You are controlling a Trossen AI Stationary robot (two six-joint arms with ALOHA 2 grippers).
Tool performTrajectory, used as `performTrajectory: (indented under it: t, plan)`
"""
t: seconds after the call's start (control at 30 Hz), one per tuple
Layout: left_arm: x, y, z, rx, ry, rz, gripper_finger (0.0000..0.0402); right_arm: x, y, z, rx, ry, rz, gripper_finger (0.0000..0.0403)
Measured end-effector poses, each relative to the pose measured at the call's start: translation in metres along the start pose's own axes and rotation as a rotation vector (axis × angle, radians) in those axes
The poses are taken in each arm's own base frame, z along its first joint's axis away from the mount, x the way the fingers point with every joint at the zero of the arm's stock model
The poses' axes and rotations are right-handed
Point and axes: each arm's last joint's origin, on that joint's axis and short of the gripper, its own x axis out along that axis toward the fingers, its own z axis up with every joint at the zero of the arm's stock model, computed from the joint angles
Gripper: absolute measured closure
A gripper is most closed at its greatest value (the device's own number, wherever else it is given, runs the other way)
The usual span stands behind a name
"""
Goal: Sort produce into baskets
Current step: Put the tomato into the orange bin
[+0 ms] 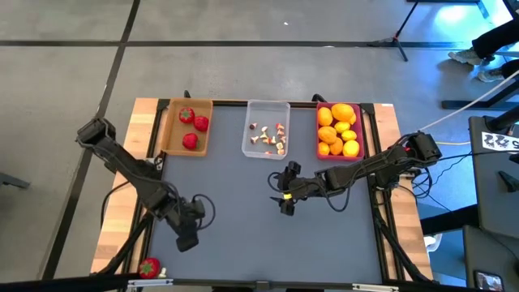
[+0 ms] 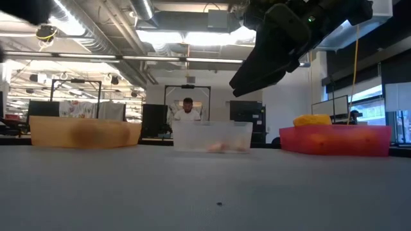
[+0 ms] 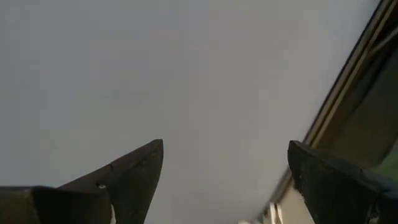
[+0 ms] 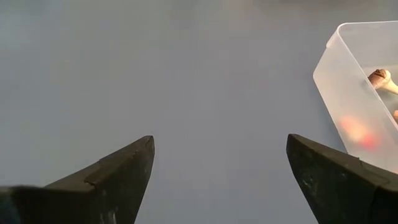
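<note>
Three baskets stand in a row along the table's far edge. The tan-brown one [image 1: 169,130] holds three red strawberries [image 1: 195,126]. The clear one [image 1: 266,109] holds small mushroom bits [image 1: 272,139], and the magenta one [image 1: 319,134] holds orange and yellow fruits [image 1: 339,128]. One more strawberry [image 1: 149,267] lies at the grey mat's near left corner. My left gripper [image 1: 188,239] hangs open over the grey mat's near left part, to the right of that strawberry. My right gripper [image 1: 282,193] stands open over the mat's middle, nearer than the clear basket [image 4: 354,93].
The grey mat [image 1: 243,219] between the grippers is bare. The mat's edge and the table's dark frame [image 3: 348,93] run close by my left gripper. Cables trail off the table's right side [image 1: 454,122]. A person [image 2: 187,109] sits far behind the table.
</note>
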Motion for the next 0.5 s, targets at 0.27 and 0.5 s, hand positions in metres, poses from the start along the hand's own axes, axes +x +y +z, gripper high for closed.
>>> performTrajectory:
  t: [0.27, 0.5]
  plan:
    - [0.015, -0.009, -0.029, -0.168, 0.286, 0.013, 0.0066, 0.0, 0.0, 0.001, 0.002, -0.005, 0.012, 0.0043]
    - [0.014, -0.015, -0.053, -0.261, 0.388, 0.035, 0.0066, 0.0, 0.001, 0.002, -0.017, -0.018, 0.023, 0.0043]
